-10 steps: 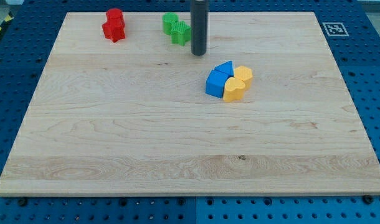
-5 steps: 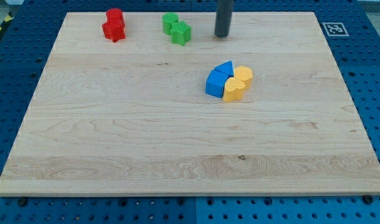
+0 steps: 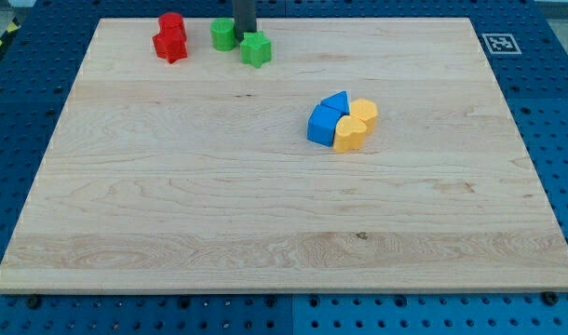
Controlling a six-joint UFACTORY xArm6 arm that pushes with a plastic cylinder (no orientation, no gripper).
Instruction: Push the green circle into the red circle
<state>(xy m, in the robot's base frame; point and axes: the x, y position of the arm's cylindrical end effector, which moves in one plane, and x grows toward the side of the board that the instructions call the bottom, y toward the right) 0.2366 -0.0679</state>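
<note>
The green circle [image 3: 223, 34] lies near the view's top, a short way right of the red circle [image 3: 172, 24]. A gap still shows between them. A red star-like block [image 3: 169, 46] sits just below the red circle, touching it. A green star [image 3: 256, 48] lies to the right of the green circle. My tip [image 3: 244, 35] is between the two green blocks, right against the green circle's right side and just above the green star.
A tight cluster lies right of centre: a blue triangle [image 3: 337, 101] and a blue block [image 3: 320, 126] with two yellow blocks [image 3: 363, 111] [image 3: 349, 135]. A fiducial marker [image 3: 497, 43] sits at the board's top right corner.
My tip swung right, then came back left between the green blocks. The green circle slid left toward the red circle and the green star shifted slightly left.
</note>
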